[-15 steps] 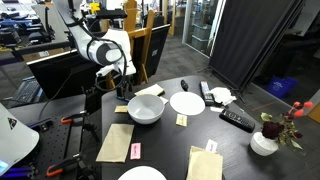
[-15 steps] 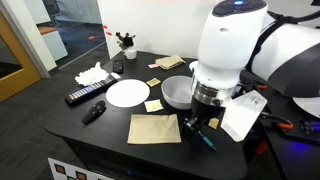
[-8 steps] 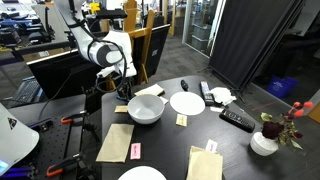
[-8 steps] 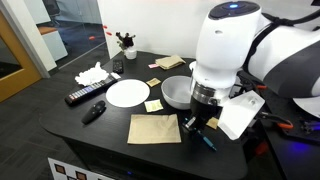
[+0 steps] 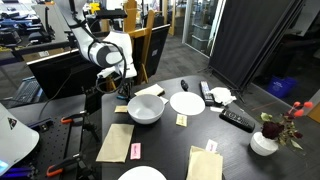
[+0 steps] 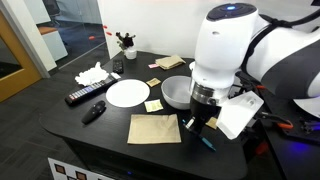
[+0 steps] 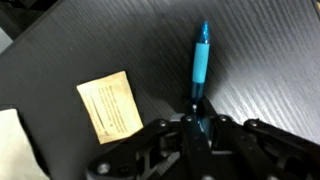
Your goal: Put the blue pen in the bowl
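Blue pen (image 7: 200, 60) and bowl (image 5: 146, 108) share a dark table (image 6: 105, 128) whose edges run out of frame in both exterior views. The white arm (image 6: 228, 50) bends down over the table's edge. In an exterior view it is bulky enough to cover part of the bowl's rim behind it. The deep bowl stands near a flat white plate (image 6: 127, 92), with a tan napkin (image 6: 155, 128) lying in front of both.

The gripper (image 7: 200, 125) points down just beside the bowl, and only its dark linkage shows at the bottom of the wrist view. Its fingers are drawn together around the middle of the blue pen, pinching it. The near end sticks out past them, and the rest of the pen reaches away over the dark tabletop, outside the bowl. Whether the pen rests on the surface or is raised off it is not clear. A small yellowish card (image 7: 110, 105) lies near the pen, its print too blurred to read.
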Robot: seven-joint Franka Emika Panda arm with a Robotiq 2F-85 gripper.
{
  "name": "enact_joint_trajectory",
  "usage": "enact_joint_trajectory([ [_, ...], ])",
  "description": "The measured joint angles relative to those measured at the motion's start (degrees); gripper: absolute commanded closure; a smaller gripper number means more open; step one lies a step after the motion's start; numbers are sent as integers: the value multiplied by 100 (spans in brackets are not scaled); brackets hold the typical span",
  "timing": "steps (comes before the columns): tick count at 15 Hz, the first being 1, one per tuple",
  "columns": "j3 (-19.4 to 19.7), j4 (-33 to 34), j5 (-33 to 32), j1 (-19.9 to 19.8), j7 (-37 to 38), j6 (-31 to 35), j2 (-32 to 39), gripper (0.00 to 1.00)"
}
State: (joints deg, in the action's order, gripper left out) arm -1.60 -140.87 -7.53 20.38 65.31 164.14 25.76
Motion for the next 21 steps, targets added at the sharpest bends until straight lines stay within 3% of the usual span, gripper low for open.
enact_joint_trajectory([
  [6, 232, -22, -35, 274, -4, 7, -233, 97],
  [14, 503, -233, -479, 308, -19, -119, -1250, 97],
  [17, 524, -297, -636, 97, -77, -262, -1617, 97],
  [21, 474, -326, -591, -435, -792, -539, -1948, 97],
])
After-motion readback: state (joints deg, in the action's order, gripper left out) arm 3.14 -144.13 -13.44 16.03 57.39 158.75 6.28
